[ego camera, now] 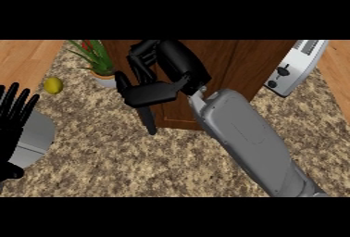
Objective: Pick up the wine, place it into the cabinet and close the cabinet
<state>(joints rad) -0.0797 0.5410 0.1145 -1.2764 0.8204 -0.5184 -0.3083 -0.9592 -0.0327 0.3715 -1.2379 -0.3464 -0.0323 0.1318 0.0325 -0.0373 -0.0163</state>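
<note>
Wine bottle (pixel 147 119): a dark, slender item held in the right hand (pixel 176 60), above the counter (pixel 137 166) and in front of the wooden cabinet (pixel 239 65). Right hand state: fingers and thumb are curled round the upper part of the bottle, which they largely hide; only the narrow lower length shows, pointing down in the view toward the near side of the counter. The bottle is tilted slightly off the vertical of the view, and its visible tip lies over the speckled stone surface just beside the lower left corner of the cabinet panel. The right forearm (pixel 249 139), grey, enters from the lower right edge and runs diagonally up to the hand, crossing the lower edge of the cabinet. The cabinet shows as a brown wood-grain face at the top centre; whether its door is open or closed cannot be determined from this view. A white toaster (pixel 295 65) stands just beside the cabinet on its right. A potted plant (pixel 97 58) with green leaves stands just beside the cabinet on its left, close to the curled fingers. A yellow lemon (pixel 53 85) lies on the counter to the left of the plant. Left hand (pixel 14 111): at the left edge of the view, fingers straight and spread, pointing up, holding nothing and well apart from the bottle.
</note>
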